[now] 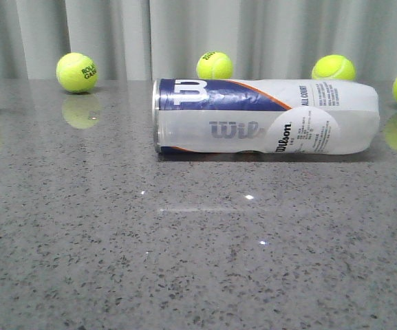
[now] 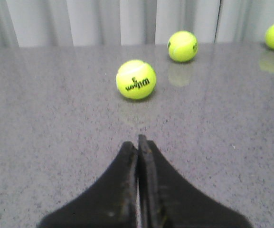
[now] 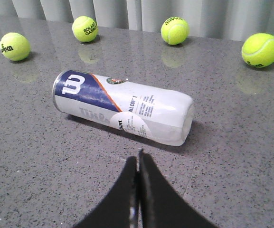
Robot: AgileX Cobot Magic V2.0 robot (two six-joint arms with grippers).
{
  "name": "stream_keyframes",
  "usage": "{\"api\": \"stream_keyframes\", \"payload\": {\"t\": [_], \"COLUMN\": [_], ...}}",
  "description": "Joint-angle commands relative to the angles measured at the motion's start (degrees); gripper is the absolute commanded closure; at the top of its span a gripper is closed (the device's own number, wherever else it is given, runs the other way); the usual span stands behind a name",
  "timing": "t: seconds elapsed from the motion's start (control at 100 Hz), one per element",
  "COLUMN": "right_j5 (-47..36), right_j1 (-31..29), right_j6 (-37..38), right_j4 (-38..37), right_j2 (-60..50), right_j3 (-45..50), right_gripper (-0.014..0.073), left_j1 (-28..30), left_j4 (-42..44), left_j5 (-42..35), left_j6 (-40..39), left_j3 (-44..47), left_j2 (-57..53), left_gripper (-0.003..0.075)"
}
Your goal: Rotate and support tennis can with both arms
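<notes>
I saw the left gripper (image 2: 138, 142) with its black fingers pressed together, holding nothing and hovering over bare stone. The right gripper (image 3: 138, 159) was likewise pressed closed and empty, its tips clear of everything. Beneath both lay the worktop (image 1: 184, 261), a glossy grey speckled stone that mirrored the things on it, and pale pleated curtains (image 1: 267, 34) hung along its far edge. Tennis balls (image 1: 77, 72) sat scattered near that far edge, one of them ahead of the left gripper in its wrist view. The tennis can (image 1: 267, 117) lay on its side near the middle of the worktop, toward the far edge, its metal-rimmed end pointing to the left side and its rounded plastic end to the right. In the right wrist view it lay just ahead of the right gripper's tips, apart from them, and neither arm appeared in the front view.
</notes>
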Motion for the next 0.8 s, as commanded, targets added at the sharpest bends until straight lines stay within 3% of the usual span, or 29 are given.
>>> {"api": "stream_keyframes", "payload": {"t": [0.0, 0.28, 0.38, 0.5, 0.57, 0.7, 0.79], "right_j5": [-4.1, -4.1, -4.1, -4.1, -4.1, -4.1, -4.1], "right_j1": [-0.2, -0.2, -0.2, -0.2, -0.2, -0.2, -0.2], "right_j6": [-0.1, -0.1, -0.1, -0.1, -0.1, -0.1, -0.1], "right_j4": [0.6, 0.6, 0.6, 0.6, 0.6, 0.6, 0.6], "right_j2": [0.5, 0.5, 0.5, 0.5, 0.5, 0.5, 0.5], "right_j3": [-1.4, -1.4, -1.4, -1.4, -1.4, -1.4, -1.4], "right_gripper": [0.0654, 0.0654, 0.0654, 0.0654, 0.0654, 0.0654, 0.0654], "left_j1": [-0.5, -0.5, -0.5, -0.5, -0.5, -0.5, -0.5], "left_j4": [0.0, -0.8, -2.2, -4.6, -7.8, -21.1, -34.2], "left_j5": [2.8, 12.6, 13.8, 14.1, 14.1, 14.5, 14.7], "left_j6": [-0.6, -0.6, -0.6, -0.6, -0.6, 0.1, 6.6], "left_j3": [-5.7, -13.4, -15.0, -16.9, -17.9, -19.6, -20.4], "left_j2": [5.7, 19.7, 23.8, 28.1, 30.5, 35.2, 38.5], "left_gripper": [0.0739, 0.0717, 0.0612, 0.0363, 0.0257, 0.024, 0.0239]}}
